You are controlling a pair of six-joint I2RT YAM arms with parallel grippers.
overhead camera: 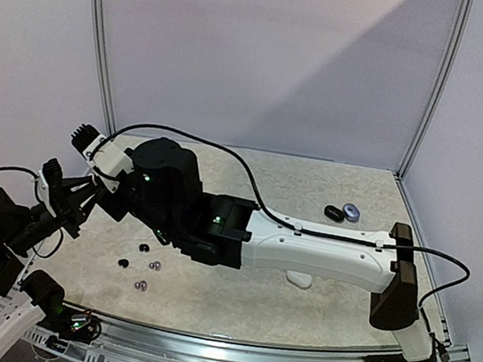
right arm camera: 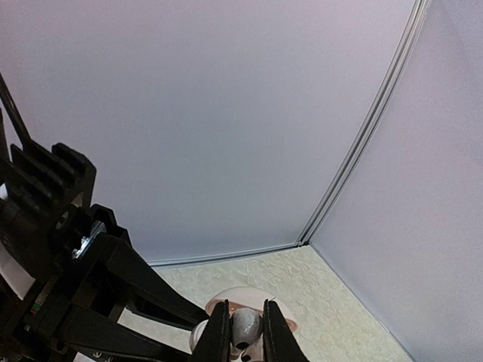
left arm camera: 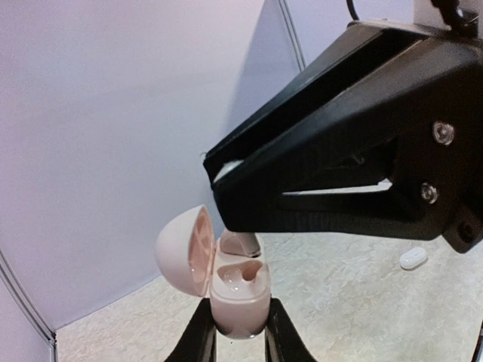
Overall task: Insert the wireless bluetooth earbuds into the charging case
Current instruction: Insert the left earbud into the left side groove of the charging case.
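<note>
Left gripper (left arm camera: 239, 308): jaws clamped on the lower body of the charging case (left arm camera: 238, 292), which it holds upright, off the table (overhead camera: 313, 182).
Charging case: between the left fingers; lid (left arm camera: 185, 249) hinged open to the left; far socket looks filled by a pale bud; near socket (left arm camera: 243, 276) bare.
Right gripper (right arm camera: 245, 317): just above the case, jaws pinched together on one pale earbud (right arm camera: 245, 327).
Handling, earbud: judged very light, hard, rounded and slick, so it is likely to slip from a pinch; best held across its widest sides.
Handling, case: judged a light, rigid shell; hold it low on the body, away from hinge and lid.
Loose earbuds (overhead camera: 155, 265): four small dark and grey ones on the table, below and right of both grippers.
White pebble-shaped item (overhead camera: 299, 279): farther right, beside the right forearm.
Dark oval item (overhead camera: 334, 214), grey-lavender item (overhead camera: 350, 212): far right, side by side.
In the way: the open lid stands close beside the path down to the bare socket.
</note>
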